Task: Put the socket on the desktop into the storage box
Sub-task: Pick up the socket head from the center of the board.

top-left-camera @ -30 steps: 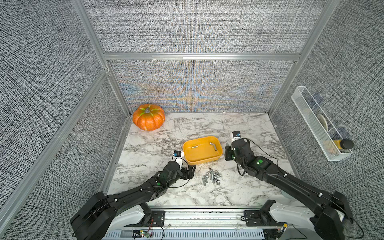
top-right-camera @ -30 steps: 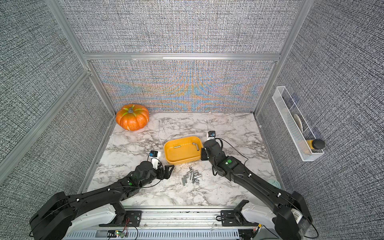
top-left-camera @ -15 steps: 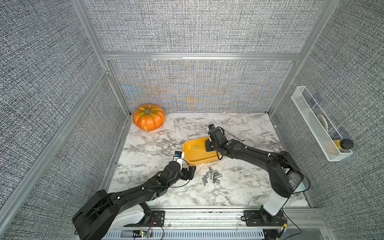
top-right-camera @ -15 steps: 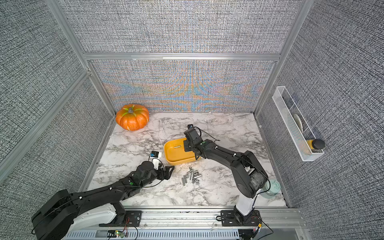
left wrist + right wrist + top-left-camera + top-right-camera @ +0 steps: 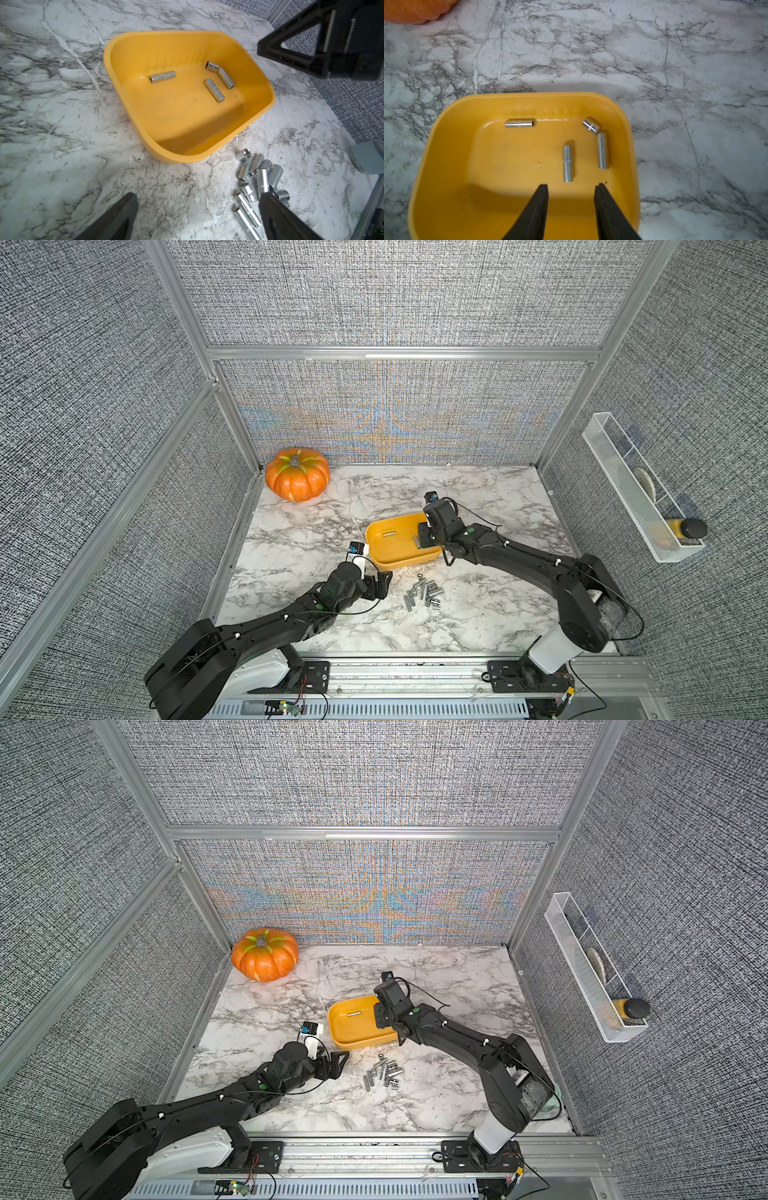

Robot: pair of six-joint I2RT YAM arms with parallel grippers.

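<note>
orange pumpkin parked in the far corner against the grey woven wall panels, and a white wire basket hangs on the side wall with a black-capped yellow bottle at its near end

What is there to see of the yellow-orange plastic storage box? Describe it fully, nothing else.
The shallow yellow-orange plastic storage box is a rectangular open tray with rounded corners, smooth rim and sloping walls. It sits flat on the white marble-patterned desktop. Four shiny metal sockets lie on its floor, three long, one short. The right pincer hangs open above one end, apparently not touching it. A pile of loose metal sockets lies on the desktop beside one long wall, apart from it.
</note>
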